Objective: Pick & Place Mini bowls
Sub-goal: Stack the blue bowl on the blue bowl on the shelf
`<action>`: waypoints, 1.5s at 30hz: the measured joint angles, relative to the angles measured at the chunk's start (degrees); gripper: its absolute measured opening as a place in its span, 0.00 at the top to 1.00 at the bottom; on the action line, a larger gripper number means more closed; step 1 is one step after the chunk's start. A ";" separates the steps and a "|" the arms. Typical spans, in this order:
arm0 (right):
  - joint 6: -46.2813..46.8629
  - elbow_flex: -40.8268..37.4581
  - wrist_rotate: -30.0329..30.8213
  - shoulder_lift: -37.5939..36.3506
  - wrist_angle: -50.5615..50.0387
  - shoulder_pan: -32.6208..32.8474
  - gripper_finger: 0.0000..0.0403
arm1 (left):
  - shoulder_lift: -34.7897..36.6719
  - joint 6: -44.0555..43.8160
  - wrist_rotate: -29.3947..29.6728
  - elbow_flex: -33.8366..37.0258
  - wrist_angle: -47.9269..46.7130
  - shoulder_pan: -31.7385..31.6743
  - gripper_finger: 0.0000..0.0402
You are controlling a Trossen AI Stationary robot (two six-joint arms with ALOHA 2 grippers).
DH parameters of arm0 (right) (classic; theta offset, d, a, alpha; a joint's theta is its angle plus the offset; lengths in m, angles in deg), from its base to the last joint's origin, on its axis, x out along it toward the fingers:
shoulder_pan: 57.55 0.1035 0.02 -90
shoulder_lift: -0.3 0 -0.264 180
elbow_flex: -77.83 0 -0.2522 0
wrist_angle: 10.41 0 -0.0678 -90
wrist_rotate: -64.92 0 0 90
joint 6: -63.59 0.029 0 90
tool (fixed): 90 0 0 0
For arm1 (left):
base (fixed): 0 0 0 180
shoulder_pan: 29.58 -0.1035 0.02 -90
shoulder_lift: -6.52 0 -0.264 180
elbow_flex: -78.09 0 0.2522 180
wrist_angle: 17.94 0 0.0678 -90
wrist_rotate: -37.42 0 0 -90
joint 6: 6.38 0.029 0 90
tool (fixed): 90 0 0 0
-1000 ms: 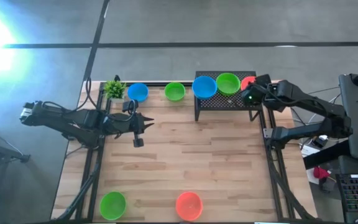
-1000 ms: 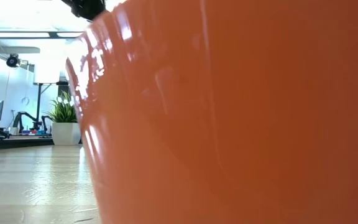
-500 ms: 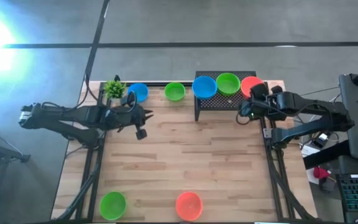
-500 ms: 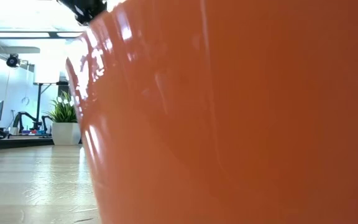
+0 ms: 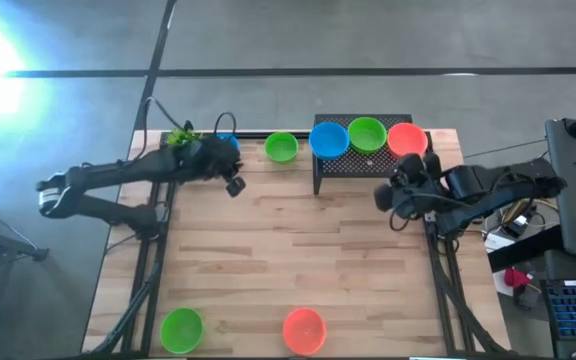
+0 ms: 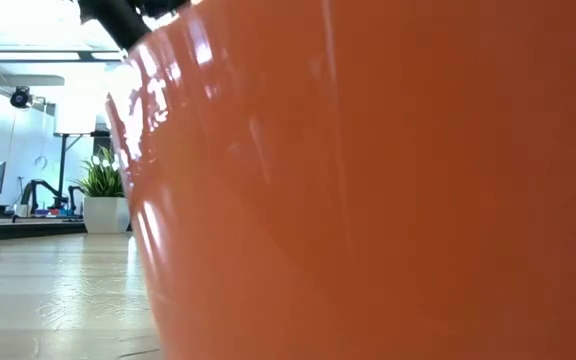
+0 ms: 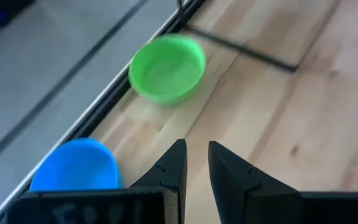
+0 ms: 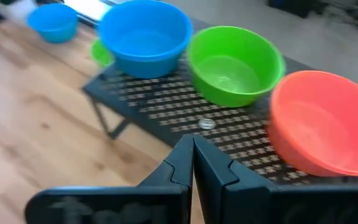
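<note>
The left hand (image 5: 234,186) has swung up toward the blue mini bowl (image 5: 225,143) at upper left — fingers parted, grasping nothing; the right hand (image 5: 382,196), clenched empty, is backing away from the orange-red mini bowl (image 5: 406,138) on the black mesh stand (image 5: 358,165).

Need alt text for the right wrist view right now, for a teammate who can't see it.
The right gripper, fingers shut and empty, points at a black mesh rack holding three mini bowls in a row: blue bowl, green bowl, orange-red bowl. Another small blue bowl sits beyond on the wooden table.
</note>
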 joint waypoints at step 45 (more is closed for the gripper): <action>-4.93 -0.43 2.87 4.11 14.99 10.01 0.98 | -8.46 -3.96 -0.33 0.00 -1.89 -10.02 0.85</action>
